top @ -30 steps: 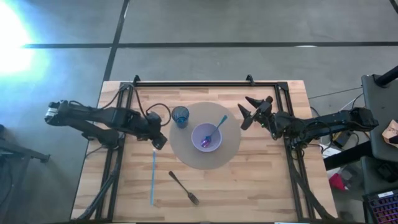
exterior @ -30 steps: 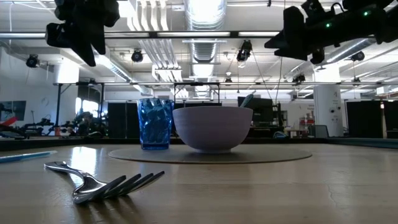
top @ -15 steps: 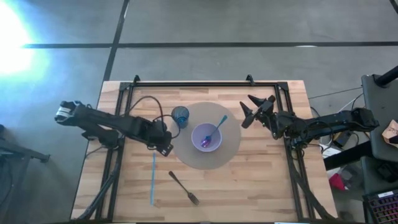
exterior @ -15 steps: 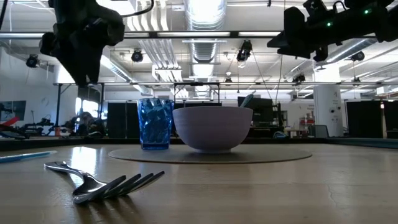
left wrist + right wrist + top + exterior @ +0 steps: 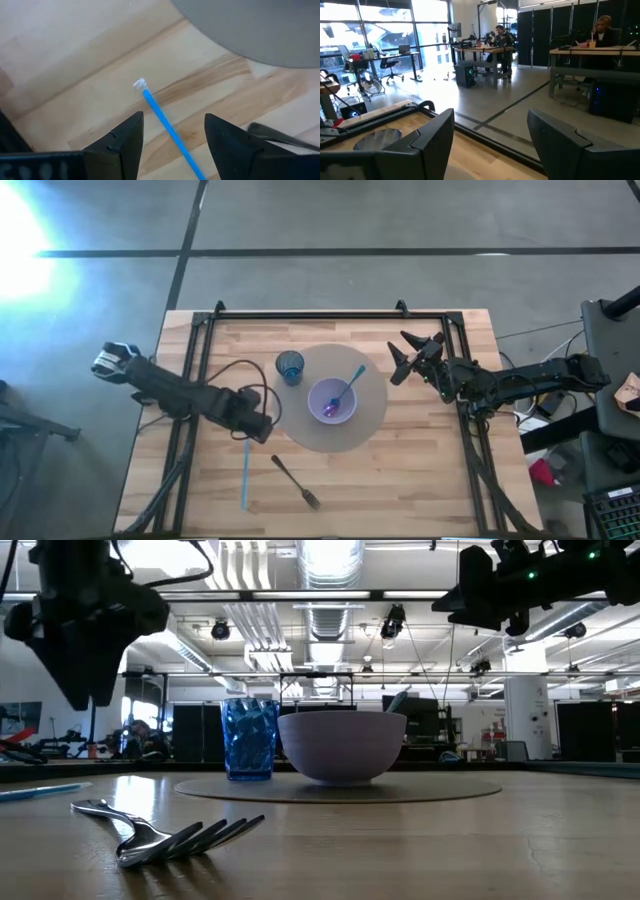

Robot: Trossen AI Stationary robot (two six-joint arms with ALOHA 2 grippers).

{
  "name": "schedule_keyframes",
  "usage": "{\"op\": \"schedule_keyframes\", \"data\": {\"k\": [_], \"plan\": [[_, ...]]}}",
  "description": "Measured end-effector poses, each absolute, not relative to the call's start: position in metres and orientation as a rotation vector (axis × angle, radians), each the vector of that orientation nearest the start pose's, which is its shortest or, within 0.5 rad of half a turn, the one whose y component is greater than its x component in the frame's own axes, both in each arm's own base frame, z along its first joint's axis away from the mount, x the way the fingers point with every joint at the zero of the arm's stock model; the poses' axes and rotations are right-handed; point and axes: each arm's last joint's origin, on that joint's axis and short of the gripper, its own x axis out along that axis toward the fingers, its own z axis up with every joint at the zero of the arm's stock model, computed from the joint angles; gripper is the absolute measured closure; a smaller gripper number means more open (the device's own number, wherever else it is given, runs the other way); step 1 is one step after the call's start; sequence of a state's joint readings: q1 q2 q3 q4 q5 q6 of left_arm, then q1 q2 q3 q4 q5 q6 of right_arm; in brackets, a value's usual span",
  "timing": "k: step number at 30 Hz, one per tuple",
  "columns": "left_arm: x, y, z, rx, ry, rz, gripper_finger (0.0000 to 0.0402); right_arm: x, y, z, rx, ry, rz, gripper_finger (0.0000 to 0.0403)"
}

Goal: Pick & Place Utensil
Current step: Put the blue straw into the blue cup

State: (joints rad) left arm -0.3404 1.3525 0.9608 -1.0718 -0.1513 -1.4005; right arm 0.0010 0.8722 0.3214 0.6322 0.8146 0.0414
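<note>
1. On the wooden table (image 5: 420,470) seen from above, the left gripper (image 5: 258,426) hangs over the far end of a long, thin blue stick-like utensil (image 5: 245,465) that lies flat on the bare wood, well left of a dark metal fork (image 5: 296,482). A round grey mat (image 5: 375,415) carries a pale purple bowl (image 5: 332,401) with a blue spoon (image 5: 350,385) leaning in it; a blue ribbed tumbler (image 5: 290,367) stands at the mat's edge. The right gripper (image 5: 410,355) waits beside the mat with its fingers spread and empty.

2. At table height, the fork (image 5: 170,832) lies nearest the camera, and the left gripper (image 5: 85,625) hangs above the table, touching nothing.

3. From the left wrist, the dark fingers (image 5: 125,140) stand apart, released, straddling the blue utensil (image 5: 167,127), whose whitish tip (image 5: 139,83) points ahead.

4. From the right wrist, the table's edge and the room beyond show past that arm's spread fingers (image 5: 430,135).

The blue utensil looks light, narrow and smooth, so it would likely roll or slip; a hold across its shaft, a little back from the tip, seems soundest.
</note>
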Motion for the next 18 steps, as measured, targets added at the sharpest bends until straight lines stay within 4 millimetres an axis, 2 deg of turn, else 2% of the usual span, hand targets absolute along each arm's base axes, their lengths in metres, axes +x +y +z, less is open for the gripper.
{"op": "schedule_keyframes", "data": {"k": [8, 14, 18], "plan": [[0.203, -0.075, 0.205, -0.831, 1.227, 0.887, 0.02, 0.178, -0.021, 0.236, 0.076, -0.096, -0.811, 0.0158], [0.208, -0.079, 0.183, -0.917, 1.222, 0.805, 0.02, 0.178, -0.021, 0.236, 0.076, -0.096, -0.811, 0.0158], [0.205, -0.079, 0.169, -0.92, 1.266, 0.834, 0.02, 0.178, -0.021, 0.236, 0.073, -0.095, -0.811, 0.0158]]}}
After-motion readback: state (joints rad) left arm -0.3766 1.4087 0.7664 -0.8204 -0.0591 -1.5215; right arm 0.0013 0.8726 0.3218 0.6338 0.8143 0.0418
